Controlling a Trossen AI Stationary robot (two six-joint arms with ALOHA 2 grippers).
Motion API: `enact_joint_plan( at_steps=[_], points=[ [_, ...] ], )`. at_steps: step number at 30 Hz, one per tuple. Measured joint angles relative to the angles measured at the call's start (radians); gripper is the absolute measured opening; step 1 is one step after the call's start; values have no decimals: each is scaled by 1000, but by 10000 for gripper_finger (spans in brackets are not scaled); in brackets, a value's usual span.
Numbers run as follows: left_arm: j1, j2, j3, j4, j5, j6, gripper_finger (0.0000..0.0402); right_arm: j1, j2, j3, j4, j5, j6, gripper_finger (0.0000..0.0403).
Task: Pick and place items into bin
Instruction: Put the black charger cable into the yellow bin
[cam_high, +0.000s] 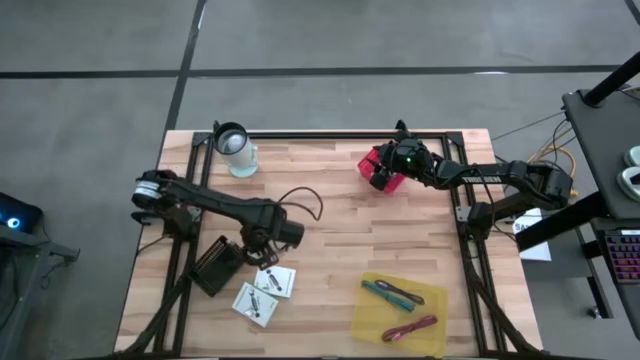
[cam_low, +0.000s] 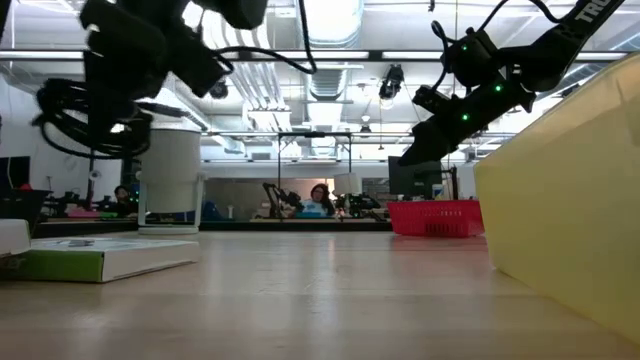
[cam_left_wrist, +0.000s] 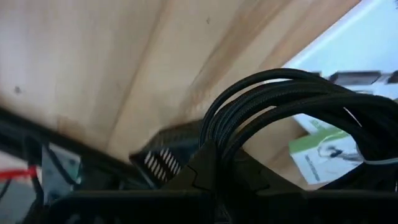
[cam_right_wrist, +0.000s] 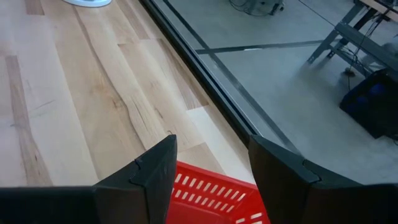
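My left gripper (cam_high: 263, 246) hangs over the table's left half, shut on a black cable coil (cam_left_wrist: 280, 102) that hangs clear of the wood in the low view (cam_low: 85, 110). Below it lie two white square cards (cam_high: 275, 281) (cam_high: 254, 303), flat on the table. Teal, maroon and purple cable bundles lie on a yellow tray (cam_high: 425, 335) at the near right. My right gripper (cam_right_wrist: 211, 158) stands open at the far right over the red bin (cam_right_wrist: 205, 190). My left gripper pinches the bundled strands of the coil (cam_left_wrist: 217, 146) between its two fingers, coming from above and pointing down. The coil's loop (cam_left_wrist: 292, 81) bulges out past the fingers. The coil is lifted clear of the table. My right gripper: I cannot tell whether its fingers touch the red bin's wall.
A white canister (cam_high: 237, 150) with a black rim stands at the far left. A black slatted box (cam_high: 215, 266) lies beside the cards. The red bin (cam_low: 435, 217) rests on the table. Bare wood lies across the table's middle (cam_high: 340, 240).
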Motion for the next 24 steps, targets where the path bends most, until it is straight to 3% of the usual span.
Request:
enact_joint_plan(
  at_steps=[5, 17, 24],
  points=[
    [-46, -4, 0, -102, 13, -126, 2, 0, 0, 0, 18, 0, -15, 187],
    [-122, -127, -135, -90, 95, -414, 1, 0, 0, 0, 29, 0, -23, 187],
    [-147, -259, -282, 84, 100, -551, 1, 0, 0, -1, 44, 0, -23, 187]
  ],
)
